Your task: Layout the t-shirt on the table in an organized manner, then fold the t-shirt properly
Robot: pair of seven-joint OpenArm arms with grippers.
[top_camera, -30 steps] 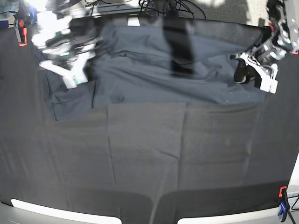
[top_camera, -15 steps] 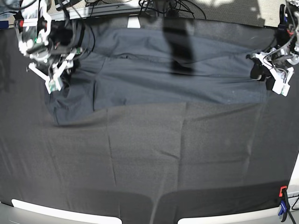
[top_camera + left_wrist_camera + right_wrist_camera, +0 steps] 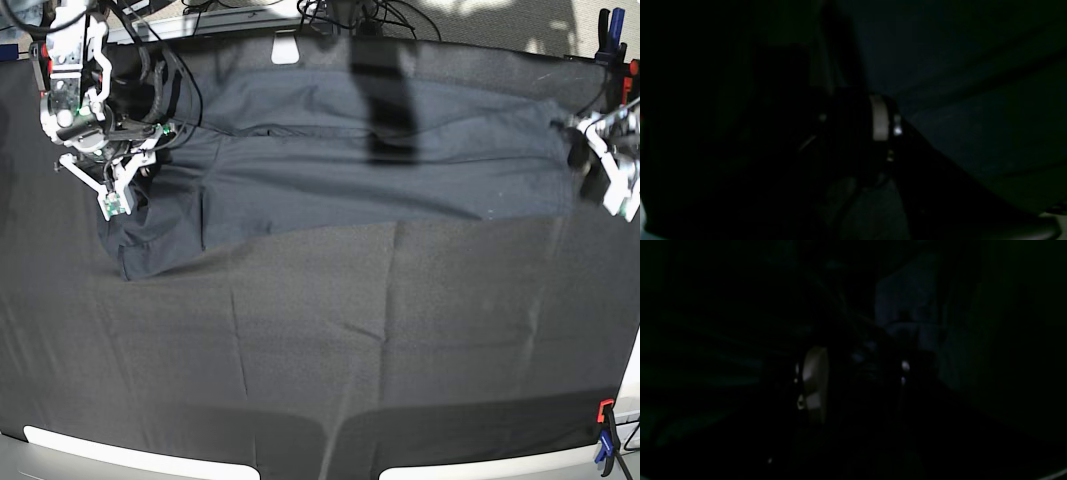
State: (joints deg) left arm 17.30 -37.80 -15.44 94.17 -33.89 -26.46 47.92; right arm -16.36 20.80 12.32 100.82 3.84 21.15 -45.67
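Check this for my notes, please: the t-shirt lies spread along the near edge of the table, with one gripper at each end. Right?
Not quite. In the base view the t-shirt lies along the far edge of the table, not the near one. The right gripper and left gripper are indeed at its ends.

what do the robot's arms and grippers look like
Both grippers are white plastic with black parts. The right gripper has angular white fingers, a green spot near one tip, and black cables looping behind its white arm. The left gripper shows white finger plates on a dark body. Both wrist views are too dark for detail.
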